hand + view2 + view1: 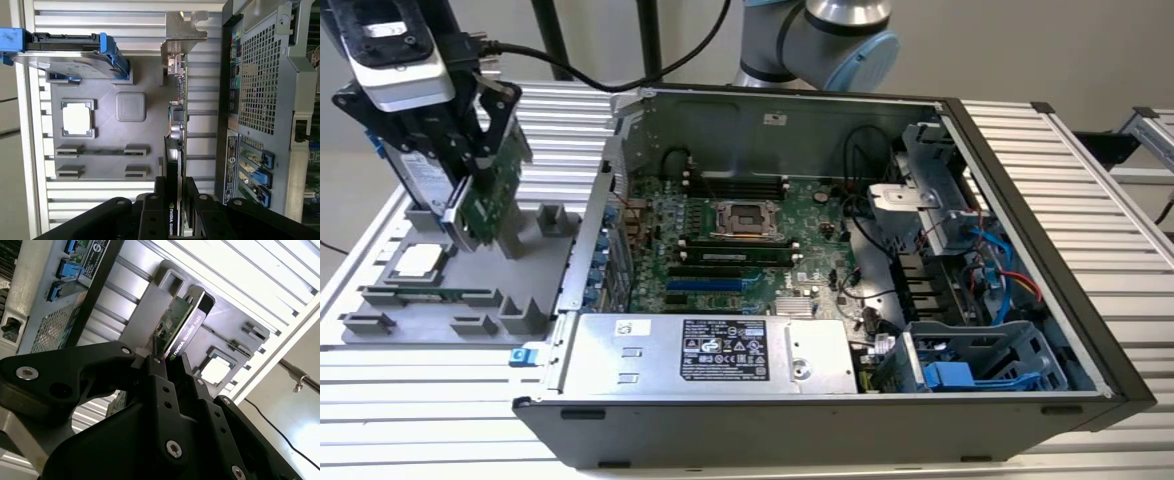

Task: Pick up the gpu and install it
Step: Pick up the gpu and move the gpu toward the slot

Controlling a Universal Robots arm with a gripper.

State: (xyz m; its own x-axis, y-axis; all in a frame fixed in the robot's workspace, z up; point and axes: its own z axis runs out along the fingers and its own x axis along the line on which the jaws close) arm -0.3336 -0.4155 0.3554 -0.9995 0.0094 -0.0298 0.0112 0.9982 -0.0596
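**Picked Up the GPU, Not Yet Put In**

Held the gpu [491,195] in the gripper [483,135], with the jaws pinched narrow on both flat faces near one edge, as seen in both wrist views. Kept it standing on edge over the grey holder tray [400,325] on the tabletop [440,420], at the exterior view's left, just beside the open computer case [1047,230]. Showed green board on one side, black cover on the other and a silver bracket at the far end. Could not tell if the low edge was touching the tray's posts or hanging just above them.

Looked like the pick-up step: grabbed, but well apart from the motherboard [720,240]. Called, at a guess, for a straight lift clear of the posts, a firm hold, and a way over the case wall to a free slot.

Left in the tray a silver hard drive with blue rails [65,50] near the card, a square chip [77,119] and a long thin memory stick [102,151]. Had to mind the case's near wall most of all — then the cables and the big metal power box [707,350] inside.
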